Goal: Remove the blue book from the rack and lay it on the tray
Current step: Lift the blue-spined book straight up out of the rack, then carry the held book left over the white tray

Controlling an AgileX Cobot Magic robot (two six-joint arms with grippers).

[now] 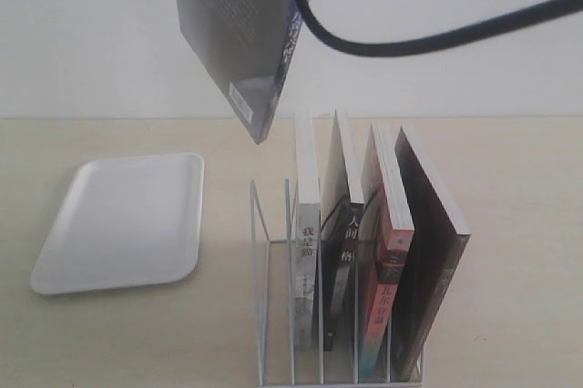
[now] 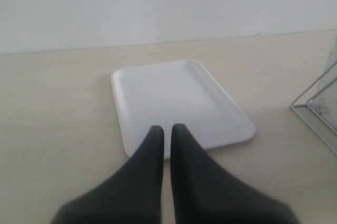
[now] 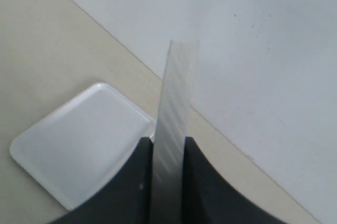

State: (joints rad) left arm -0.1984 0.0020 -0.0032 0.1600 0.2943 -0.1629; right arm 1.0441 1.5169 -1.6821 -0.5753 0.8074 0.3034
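Right gripper point(image 3: 168, 148) is clenched on the blue book point(image 1: 239, 28), pinching one edge. In the exterior view the book is clear of the rack point(image 1: 260, 260) and hangs tilted in the air at the rack's 11 o'clock. The tray point(image 1: 118, 224) lies flat at the book's 7 o'clock with nothing on it. Left gripper point(image 2: 167, 132) is pinched together on nothing, hovering well short of the tray.

Risks, my read:
- Thin paperback with a smooth-looking cover, held by a narrow strip. It can pivot or slip on a fast swing.
- The low corner looks near the white-spined book point(image 1: 306, 224) and could clip it.
- The tray has a shallow rim and rounded corners, and is barely book-sized. An off-centre drop leaves the book propped on the rim.
- The rack is thin white wire, probably light, so a knock shifts it.
- Black cable point(image 1: 410, 42) loops beside the book, so a snag is possible.
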